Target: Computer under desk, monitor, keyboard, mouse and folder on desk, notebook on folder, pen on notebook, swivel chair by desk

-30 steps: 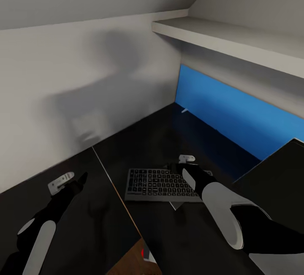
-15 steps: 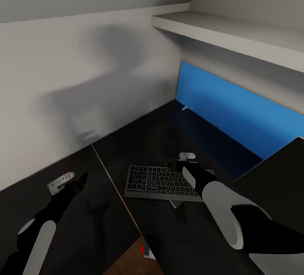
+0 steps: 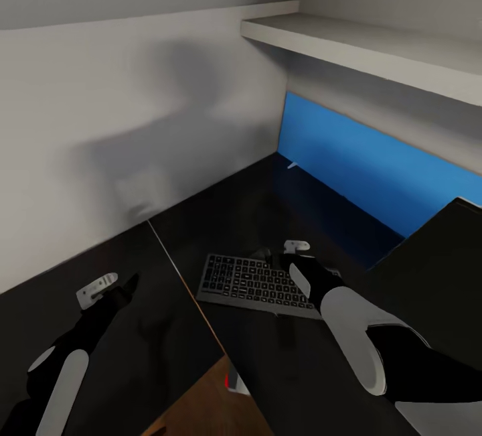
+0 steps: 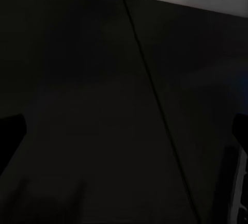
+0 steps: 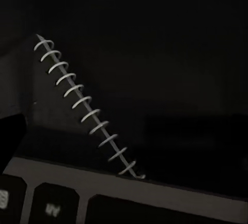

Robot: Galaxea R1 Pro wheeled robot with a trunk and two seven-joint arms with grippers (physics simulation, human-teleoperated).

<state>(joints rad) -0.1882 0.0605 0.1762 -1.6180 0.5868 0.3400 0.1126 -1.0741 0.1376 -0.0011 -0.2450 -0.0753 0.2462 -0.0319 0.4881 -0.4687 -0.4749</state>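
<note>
Keyboard [image 3: 258, 286] far edge under right fingers [image 3: 289, 263], grip unclear; left fingers [image 3: 127, 284] unclear, over bare desk [image 3: 221, 222].

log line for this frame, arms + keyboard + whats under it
right gripper: at keyboard far edge, jaw state unclear | left gripper: over bare desk | spiral-bound notebook partly under keyboard | monitor at right

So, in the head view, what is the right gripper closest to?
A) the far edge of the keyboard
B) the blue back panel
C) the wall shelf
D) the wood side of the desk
A: the right gripper sits over the far edge of the keyboard on the black desk.
</note>
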